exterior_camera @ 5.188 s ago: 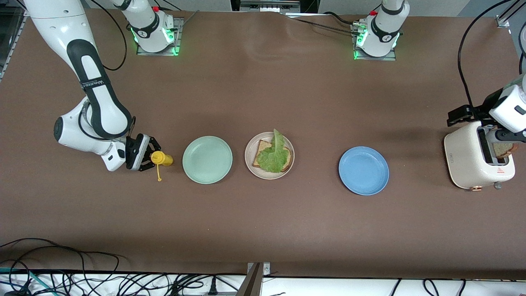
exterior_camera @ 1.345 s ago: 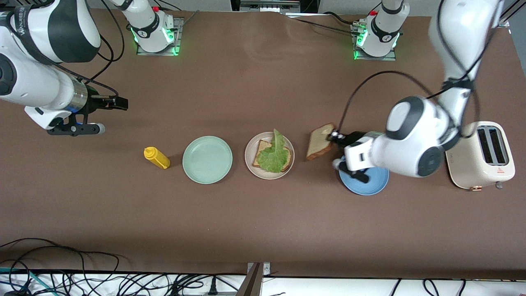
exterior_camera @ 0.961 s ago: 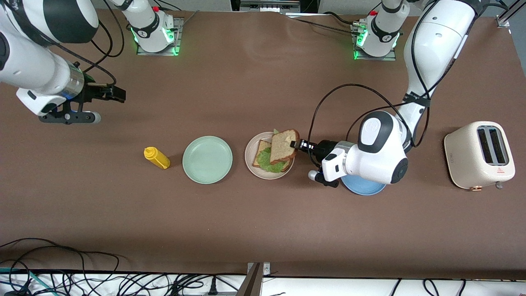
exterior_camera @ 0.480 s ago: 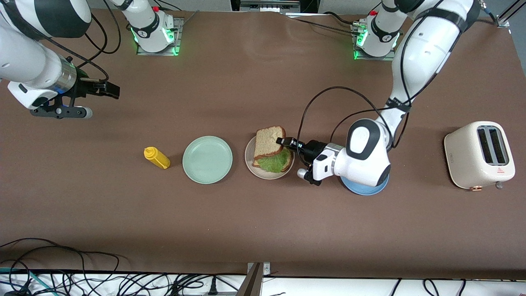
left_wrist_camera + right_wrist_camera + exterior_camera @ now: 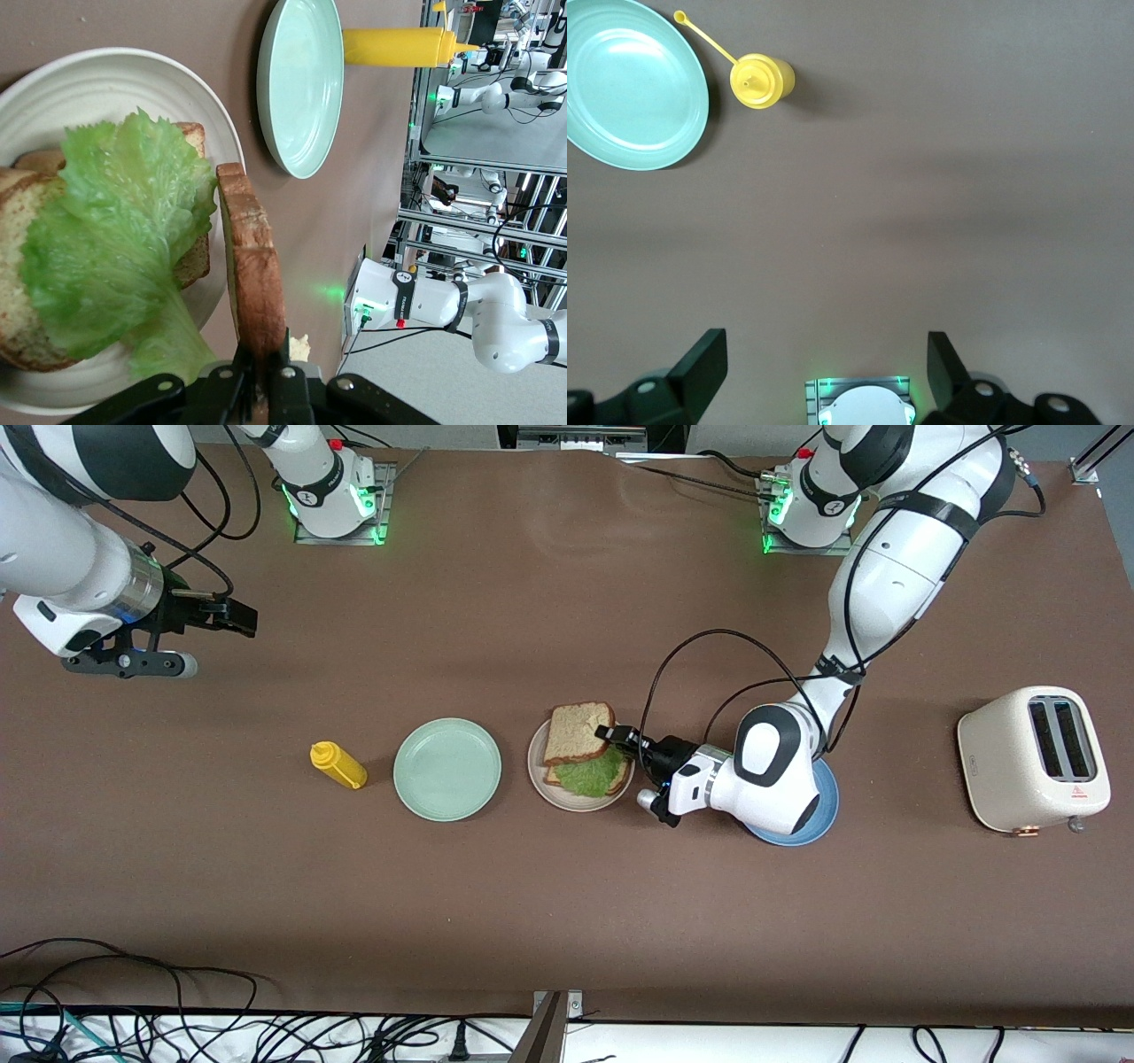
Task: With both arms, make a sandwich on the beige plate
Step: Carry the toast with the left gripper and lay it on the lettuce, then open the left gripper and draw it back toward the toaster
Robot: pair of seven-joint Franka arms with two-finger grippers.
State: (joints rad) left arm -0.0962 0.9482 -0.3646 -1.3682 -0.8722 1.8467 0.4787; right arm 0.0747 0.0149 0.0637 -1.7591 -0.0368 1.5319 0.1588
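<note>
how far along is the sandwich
Done: bottom bread slice and lettuce lie on the beige plate. In hand: the left gripper is shut on the top slice, over the lettuce. Left: release it. The right gripper waits open over the table.

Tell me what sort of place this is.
Most likely a robotics lab staged as a kitchen: a brown-covered table with arm bases bolted on, loose cables along its edge, and a toaster beside plates.

Brown table carries three plates, mustard bottle, toaster.
</note>
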